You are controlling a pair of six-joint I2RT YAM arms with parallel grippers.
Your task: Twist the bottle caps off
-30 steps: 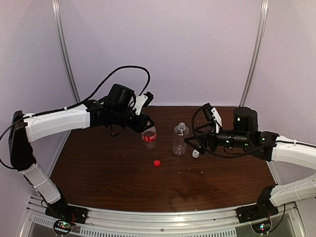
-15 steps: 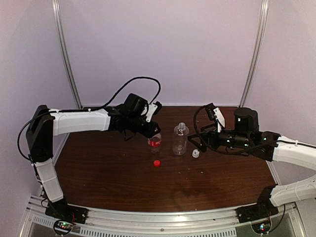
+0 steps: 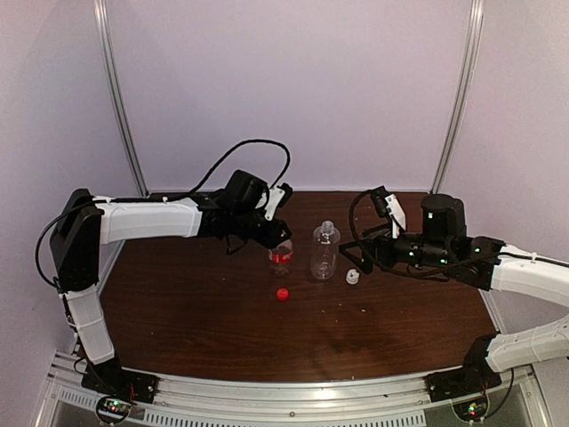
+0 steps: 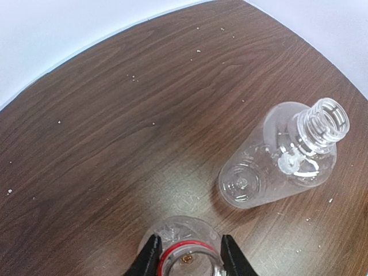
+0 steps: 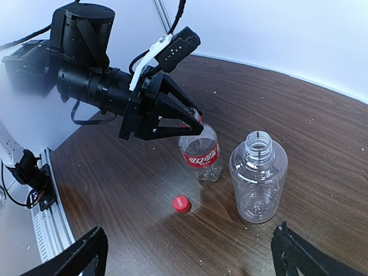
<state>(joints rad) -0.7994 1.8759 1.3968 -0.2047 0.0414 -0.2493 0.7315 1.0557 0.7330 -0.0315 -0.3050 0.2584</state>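
Observation:
A small clear bottle (image 3: 281, 258) with a red label stands upright, uncapped, and my left gripper (image 3: 276, 240) is shut on its neck. In the left wrist view the black fingers (image 4: 150, 259) press both sides of the red neck ring (image 4: 187, 253). The taller unlabelled bottle (image 3: 324, 252) stands just to its right with its threaded mouth (image 4: 326, 119) open. A red cap (image 3: 282, 294) lies loose on the table in front of the small bottle (image 5: 201, 152). A white cap (image 3: 352, 277) lies to the right of the tall bottle (image 5: 259, 184). My right gripper (image 5: 190, 259) is open and empty, to the right of the bottles.
The dark wooden table (image 3: 196, 311) ends at a white back wall with upright metal rails. A metal rail runs along the near edge by the arm bases. The left arm's black wrist and cable (image 5: 86, 57) hang over the table's left half.
The left arm reached further right and forward, carrying the small bottle slightly toward the tall one. The right arm and both caps stayed put.

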